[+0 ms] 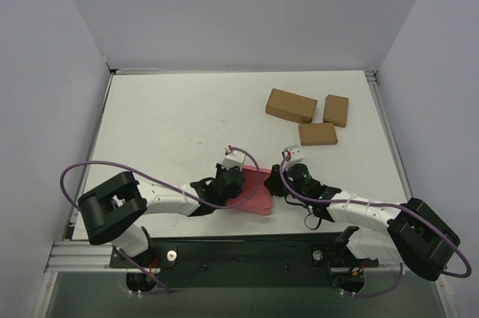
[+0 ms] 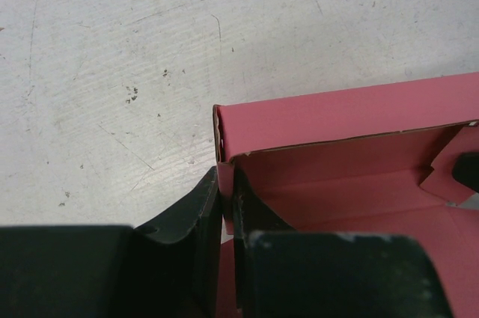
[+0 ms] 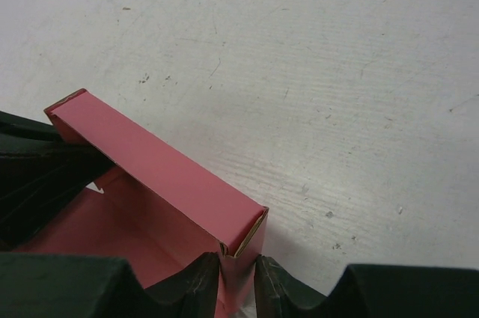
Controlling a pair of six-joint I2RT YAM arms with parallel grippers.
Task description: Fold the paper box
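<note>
My left fingers (image 2: 196, 217) are clamped on the end wall of the paper box (image 2: 337, 112) at its corner, one finger outside the card and one inside. My right fingers (image 3: 196, 286) are closing the same way on the opposite end, just under the raised long wall. The pink-red box lies partly formed and open on the worktop (image 1: 179, 123), near the front edge between the two arms. Three brown cardboard boxes (image 1: 291, 105) sit close together at the far right.
</note>
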